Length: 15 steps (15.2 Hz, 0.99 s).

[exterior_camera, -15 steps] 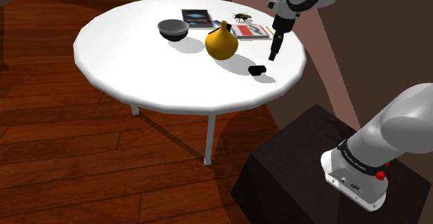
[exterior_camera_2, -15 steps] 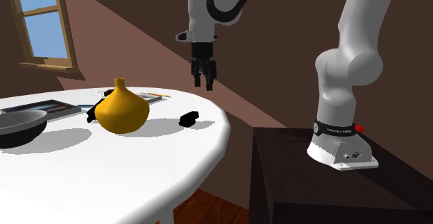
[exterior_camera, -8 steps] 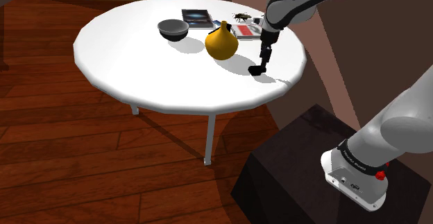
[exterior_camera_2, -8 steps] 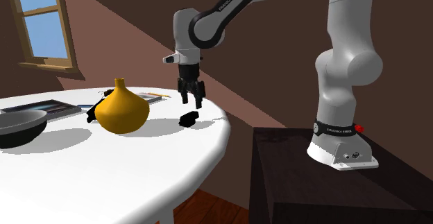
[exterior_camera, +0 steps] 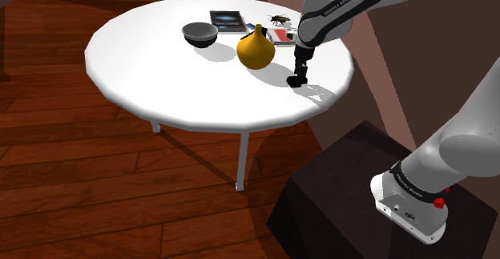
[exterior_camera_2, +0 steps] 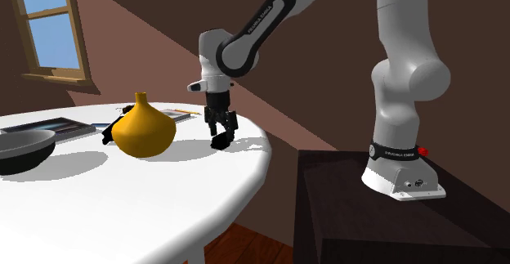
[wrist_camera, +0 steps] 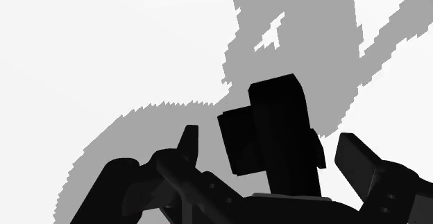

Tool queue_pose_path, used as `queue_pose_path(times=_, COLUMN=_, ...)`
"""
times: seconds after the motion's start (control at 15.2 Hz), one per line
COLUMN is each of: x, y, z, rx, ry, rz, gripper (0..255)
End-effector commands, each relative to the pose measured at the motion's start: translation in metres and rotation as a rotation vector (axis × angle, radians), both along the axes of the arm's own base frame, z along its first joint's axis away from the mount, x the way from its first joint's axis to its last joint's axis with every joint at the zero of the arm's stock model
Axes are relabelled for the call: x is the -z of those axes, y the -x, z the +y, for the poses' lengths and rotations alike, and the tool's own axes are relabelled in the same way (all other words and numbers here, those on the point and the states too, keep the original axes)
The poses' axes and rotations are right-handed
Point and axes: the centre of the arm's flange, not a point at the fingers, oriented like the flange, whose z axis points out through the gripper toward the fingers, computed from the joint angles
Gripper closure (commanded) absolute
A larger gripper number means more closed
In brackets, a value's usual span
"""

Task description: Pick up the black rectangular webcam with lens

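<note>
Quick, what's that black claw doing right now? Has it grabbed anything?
Gripper: open, with a finger on either side of the black webcam, not yet clasping it.

The worktop (exterior_camera: 160, 73) is plain white, crossed by grey shadow. The webcam (wrist_camera: 274, 132) is solid black, as is the end effector (exterior_camera_2: 221, 130). The gourd-shaped vase (exterior_camera: 256, 49) is mustard yellow and the bowl (exterior_camera: 199, 34) dark grey. The plank floor (exterior_camera: 80, 169) is reddish brown, and the arm (exterior_camera_2: 400, 25) is white with dark joints.

Beside my stand (exterior_camera: 336, 187), one camera overlooks the table (exterior_camera: 160, 73); another views it low, sidelong; a third peers closely along my claw (wrist_camera: 267, 136).
</note>
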Motion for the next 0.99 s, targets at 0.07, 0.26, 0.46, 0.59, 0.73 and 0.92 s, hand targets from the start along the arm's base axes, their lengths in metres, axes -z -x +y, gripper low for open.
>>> queue_pose_path(times=0.07, x=0.013, y=0.001, z=-0.001, rx=0.0, ry=0.0, rz=0.0, gripper=0)
queue_pose_path(times=0.26, x=0.013, y=0.001, z=-0.001, rx=0.0, ry=0.0, rz=0.0, gripper=255)
queue_pose_path(times=0.46, x=0.013, y=0.001, z=-0.001, rx=0.0, ry=0.0, rz=0.0, gripper=255)
queue_pose_path(times=0.59, x=0.013, y=0.001, z=-0.001, rx=0.0, ry=0.0, rz=0.0, gripper=255)
queue_pose_path(times=0.73, x=0.014, y=0.001, z=-0.002, rx=0.0, ry=0.0, rz=0.0, gripper=255)
queue_pose_path(times=0.92, x=0.003, y=0.001, z=-0.001, rx=0.0, ry=0.0, rz=0.0, gripper=255)
